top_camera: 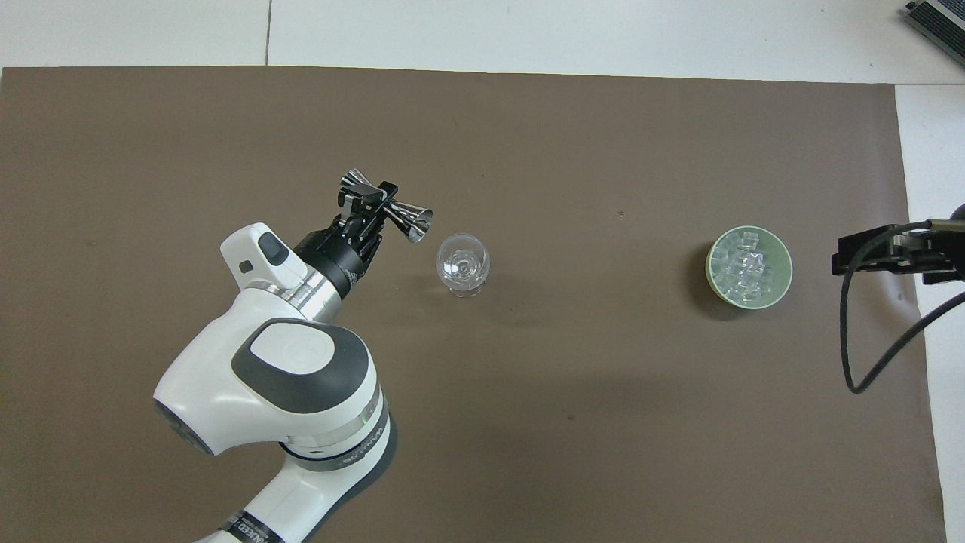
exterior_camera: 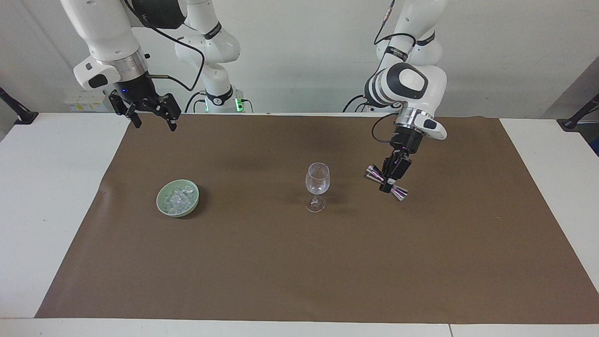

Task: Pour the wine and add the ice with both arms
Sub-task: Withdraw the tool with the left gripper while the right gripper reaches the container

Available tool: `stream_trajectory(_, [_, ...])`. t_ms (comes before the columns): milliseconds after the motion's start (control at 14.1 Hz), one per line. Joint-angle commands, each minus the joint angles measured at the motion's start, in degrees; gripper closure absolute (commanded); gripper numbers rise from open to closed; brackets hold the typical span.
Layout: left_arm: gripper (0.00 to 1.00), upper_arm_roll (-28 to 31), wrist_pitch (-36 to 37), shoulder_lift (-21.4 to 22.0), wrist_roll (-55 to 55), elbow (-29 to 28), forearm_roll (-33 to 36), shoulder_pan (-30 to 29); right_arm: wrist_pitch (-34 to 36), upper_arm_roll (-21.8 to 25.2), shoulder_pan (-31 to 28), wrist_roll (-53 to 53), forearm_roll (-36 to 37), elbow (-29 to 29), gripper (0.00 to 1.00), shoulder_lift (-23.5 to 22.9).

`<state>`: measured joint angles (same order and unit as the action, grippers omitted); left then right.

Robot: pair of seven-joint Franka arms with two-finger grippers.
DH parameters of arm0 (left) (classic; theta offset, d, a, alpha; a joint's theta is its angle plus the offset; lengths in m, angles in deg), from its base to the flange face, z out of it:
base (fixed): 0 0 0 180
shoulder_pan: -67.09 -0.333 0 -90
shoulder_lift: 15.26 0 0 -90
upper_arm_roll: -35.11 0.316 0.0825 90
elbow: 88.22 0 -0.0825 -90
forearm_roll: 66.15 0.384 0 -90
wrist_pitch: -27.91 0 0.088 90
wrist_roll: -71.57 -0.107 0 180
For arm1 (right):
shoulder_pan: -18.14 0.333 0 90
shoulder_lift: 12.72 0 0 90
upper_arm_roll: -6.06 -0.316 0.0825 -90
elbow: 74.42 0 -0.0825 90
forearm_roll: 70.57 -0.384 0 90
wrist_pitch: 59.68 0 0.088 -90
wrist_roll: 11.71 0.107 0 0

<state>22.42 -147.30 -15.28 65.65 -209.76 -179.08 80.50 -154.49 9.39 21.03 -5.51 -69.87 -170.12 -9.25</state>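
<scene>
Brown paper covers most of the white table, and the 2 arms rise against a pale wall. At the right arm's end of the paper sits a pale green bowl, and the ice lies heaped inside it as small clear chunks; the overhead view shows the same pile filling the bowl. Near the middle of the paper a stemmed glass stands upright, well apart from the bowl, its round mouth plain from above.

Beside the glass, toward the left arm's end, the left gripper hangs over bare paper with its fingers pressed together on the waist of a shiny metal jigger. That double-ended measure is tilted, 1 cup pointing toward the glass without touching it. From above, the jigger and the gripper sit clear of the glass rim.

Near the paper's short edge, at the right arm's end, the right gripper hangs with its fingers spread and nothing between them. Only part of it enters the overhead view, beside the bowl.
</scene>
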Motion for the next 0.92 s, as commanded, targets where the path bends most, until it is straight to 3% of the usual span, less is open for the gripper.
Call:
stream_trajectory(0, [1.0,-0.14,5.12,4.49,3.19,-5.26,-0.8,-4.25,-4.66,-0.08,-0.17,-3.2,-1.15,-4.22,0.0,1.36])
stream_trajectory(213, [1.0,0.3,8.74,6.17,7.85,-7.74,-0.8,-8.39,-7.4,0.01,-0.17,-6.53,-1.15,-6.07,0.0,0.23])
stream_trajectory(567, [1.0,0.47,11.21,7.14,16.89,-9.94,-0.71,-13.84,-23.82,0.18,-0.17,-15.76,-1.06,-14.41,0.0,-3.45])
stream_trajectory(850, [1.0,0.47,15.67,9.94,24.81,-13.71,-0.71,-19.81,-30.41,0.62,-0.25,-24.11,-0.97,-17.92,0.0,-6.9])
